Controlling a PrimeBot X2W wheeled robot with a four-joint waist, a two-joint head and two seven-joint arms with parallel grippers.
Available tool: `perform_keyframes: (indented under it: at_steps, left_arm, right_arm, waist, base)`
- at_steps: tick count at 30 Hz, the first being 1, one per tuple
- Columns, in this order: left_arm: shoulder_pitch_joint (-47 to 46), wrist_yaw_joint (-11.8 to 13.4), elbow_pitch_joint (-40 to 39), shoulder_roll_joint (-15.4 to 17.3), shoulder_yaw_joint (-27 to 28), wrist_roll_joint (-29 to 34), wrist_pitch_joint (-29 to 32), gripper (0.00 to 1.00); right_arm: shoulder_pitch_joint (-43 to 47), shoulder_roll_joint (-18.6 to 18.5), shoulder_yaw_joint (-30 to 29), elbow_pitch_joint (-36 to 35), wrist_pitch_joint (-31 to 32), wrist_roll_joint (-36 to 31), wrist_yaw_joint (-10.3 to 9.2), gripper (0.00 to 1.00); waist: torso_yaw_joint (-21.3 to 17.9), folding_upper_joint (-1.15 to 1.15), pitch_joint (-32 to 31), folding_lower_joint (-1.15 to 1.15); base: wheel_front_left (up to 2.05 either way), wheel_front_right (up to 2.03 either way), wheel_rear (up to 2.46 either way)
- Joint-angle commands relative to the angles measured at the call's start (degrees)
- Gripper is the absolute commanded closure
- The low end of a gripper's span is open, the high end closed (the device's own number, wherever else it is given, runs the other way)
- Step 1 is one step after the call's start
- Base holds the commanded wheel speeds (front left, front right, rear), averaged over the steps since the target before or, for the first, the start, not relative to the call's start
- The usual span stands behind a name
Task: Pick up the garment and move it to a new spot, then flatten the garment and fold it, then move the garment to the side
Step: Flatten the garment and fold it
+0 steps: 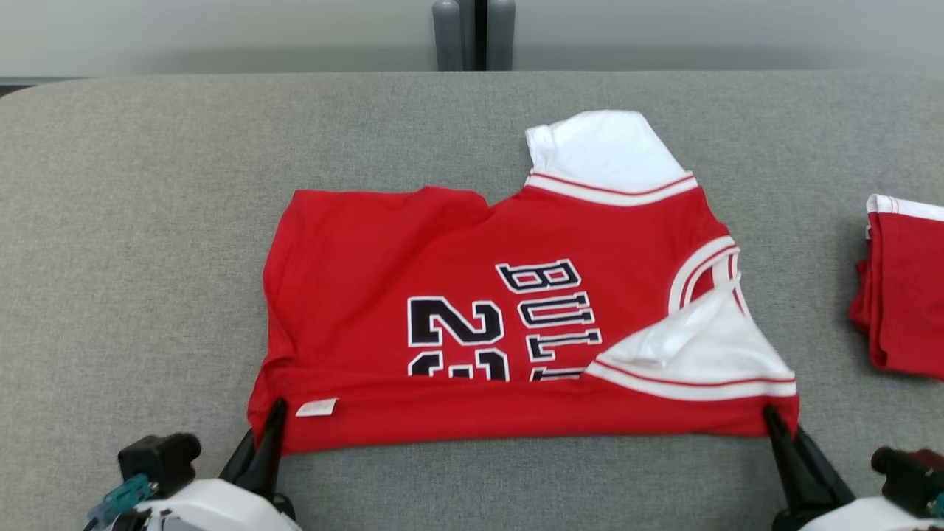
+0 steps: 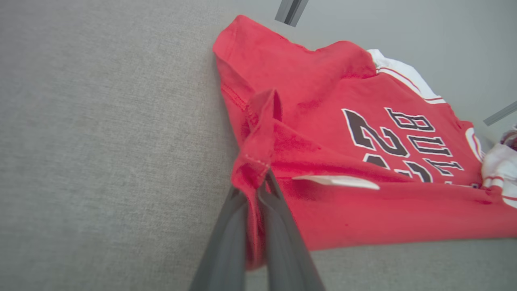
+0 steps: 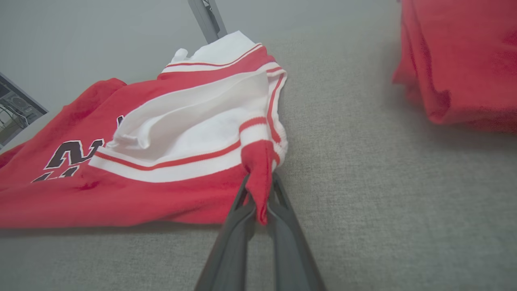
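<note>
left gripper (image 1: 274, 414) sitting at 7 o'clock in head view, fingers angling toward 1 o'clock, clamping tight on the near-left corner of the jersey (image 1: 354, 251). Left wrist view is showing red cloth bunching between both fingers, with the white label (image 1: 317, 407) just beside them. right gripper (image 1: 771, 417) at 5 o'clock, fingers leaning toward 11 o'clock, pinching the near-right corner below the white sleeve (image 1: 700, 346). Jersey is lying mid-table (image 1: 147, 221), near edge folded over the number. Corners possibly lifting slightly off the surface, hard to confirm. Second red garment (image 1: 903, 295) lying at 3 o'clock, well apart. Two grey posts (image 1: 448, 33) standing at 12 o'clock, past the far edge.
</note>
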Motion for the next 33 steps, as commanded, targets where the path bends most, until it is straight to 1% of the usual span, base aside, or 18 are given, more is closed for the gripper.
perform_keyframes:
  at_steps: [1, 4, 8, 9, 10, 11, 13, 18, 22, 25, 28, 33]
  left_arm:
    - [1.0, 0.6, -0.9, 0.8, 0.6, -0.5, 0.5, 1.0]
    - [3.3, 1.5, -3.5, 1.4, 0.7, -1.1, 2.2, 1.0]
    - [5.2, 2.7, -5.8, 2.2, 0.7, -1.3, 4.2, 1.0]
    - [5.2, 2.9, -6.2, 2.3, 0.8, -1.2, 4.3, 1.0]
    - [5.2, 3.1, -6.5, 2.3, 0.9, -1.2, 4.5, 0.9]
    - [5.1, 3.2, -6.6, 2.3, 0.8, -1.1, 4.5, 0.7]
    - [4.6, 3.7, -6.7, 2.3, 1.0, -0.6, 4.0, 0.0]
    - [3.3, 5.1, -7.4, 1.8, 2.1, 0.6, 0.8, 0.0]
    - [1.8, 5.6, -8.4, 2.0, 2.4, 2.0, -1.2, 0.0]
    - [-0.4, 6.2, -10.1, 2.7, 2.8, 4.3, -3.9, 0.0]
    - [-2.6, 7.3, -12.2, 3.6, 3.0, 7.2, -6.0, 0.0]
    - [-5.7, 9.1, -15.1, 4.6, 2.9, 11.0, -7.5, 0.0]
  right_arm:
    - [1.4, 0.4, -0.6, -1.4, 0.9, -0.6, -0.02, 1.0]
    - [4.9, 2.2, -1.7, -4.6, 3.4, -1.1, -0.02, 1.0]
    - [7.0, 3.9, -2.8, -6.3, 6.2, -1.7, -0.02, 1.0]
    - [6.8, 4.1, -2.9, -6.5, 6.6, -1.9, -0.02, 0.76]
    - [6.7, 4.3, -3.1, -6.4, 6.9, -1.8, -0.02, 0.53]
    - [6.4, 4.6, -3.2, -6.5, 7.1, -1.9, -0.02, 0.0]
    - [5.7, 4.9, -3.9, -6.6, 6.7, -2.2, -0.02, 0.0]
    - [3.9, 4.9, -6.3, -8.6, 3.9, -3.2, -0.01, 0.0]
    - [2.2, 4.5, -8.0, -10.6, 1.7, -4.5, -0.01, 0.0]
    - [-0.1, 4.0, -9.1, -12.7, -0.1, -6.1, -0.01, 0.0]
    - [-2.1, 3.4, -9.1, -14.8, -1.0, -7.7, -0.01, 0.0]
    - [-4.3, 2.8, -8.7, -17.2, -1.5, -9.9, -0.01, 0.0]
  waist:
    - [-0.3, 0.0, -0.5, 0.0]
    - [-0.8, 0.0, -1.1, 0.0]
    - [-1.4, 0.0, -1.3, 0.0]
    - [-1.5, 0.0, -1.2, 0.0]
    - [-1.5, 0.0, -1.2, 0.0]
    - [-1.7, 0.0, -1.1, 0.0]
    - [-1.8, 0.0, -1.0, 0.0]
    - [-2.1, 0.0, -0.8, 0.0]
    - [-2.4, 0.0, -0.6, 0.0]
    - [-2.5, 0.0, -0.4, 0.0]
    - [-2.4, 0.0, -0.2, 0.0]
    - [-2.0, 0.0, 0.1, 0.0]
  base:
    - [0.0, 0.0, 0.0]
    - [0.0, 0.0, 0.0]
    - [0.0, 0.0, 0.0]
    - [0.0, 0.0, 0.0]
    - [0.0, 0.0, 0.0]
    - [0.0, 0.0, 0.0]
    - [0.0, 0.0, 0.0]
    - [0.0, 0.0, 0.0]
    - [0.0, 0.0, 0.0]
    - [0.0, 0.0, 0.0]
    - [0.0, 0.0, 0.0]
    - [0.0, 0.0, 0.0]
